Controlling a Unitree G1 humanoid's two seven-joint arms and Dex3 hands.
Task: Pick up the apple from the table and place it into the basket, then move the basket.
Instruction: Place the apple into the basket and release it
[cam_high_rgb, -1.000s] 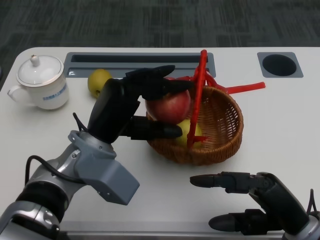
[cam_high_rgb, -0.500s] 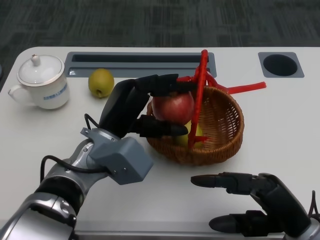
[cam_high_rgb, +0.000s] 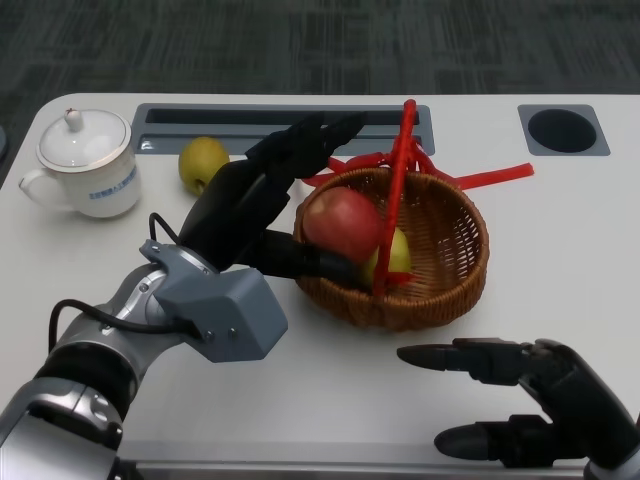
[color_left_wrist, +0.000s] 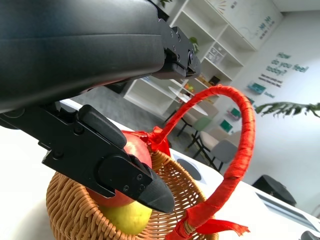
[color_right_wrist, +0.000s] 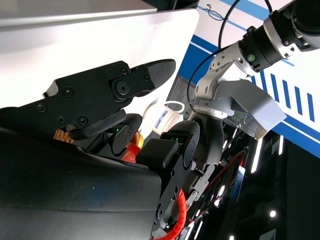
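The round wicker basket (cam_high_rgb: 440, 262) with its upright red-wrapped handle (cam_high_rgb: 395, 195) serves as the landmark. Inside it, on the side nearest the left arm, lies the red apple (cam_high_rgb: 340, 222), resting against a yellow-green fruit (cam_high_rgb: 392, 256) at the foot of the handle. The apple appears to sit on the basket's contents rather than hang in a grip, so the placing step looks essentially done.

The black left hand (cam_high_rgb: 262, 205) hovers at the basket's near-left rim with its fingers spread. The upper fingers (cam_high_rgb: 318, 140) reach over the rim above the apple; the thumb runs low along the rim beneath it. The left wrist view shows a clear gap between the upper fingers and the apple, with the thumb tip (color_left_wrist: 150, 192) in front of the fruit. The hand holds nothing. This spread posture suits a release, leaving room to draw back without dragging the apple out.

The black right hand (cam_high_rgb: 520, 400) waits on the robot's side of the basket, well apart from it, fingers extended and parted, empty. It seems placed to stay clear while the left arm works, and is near enough to take the basket for the move.

Beyond the basket's left side sit a yellow-green pear (cam_high_rgb: 202, 162) and a white lidded porcelain teacup (cam_high_rgb: 85, 165).
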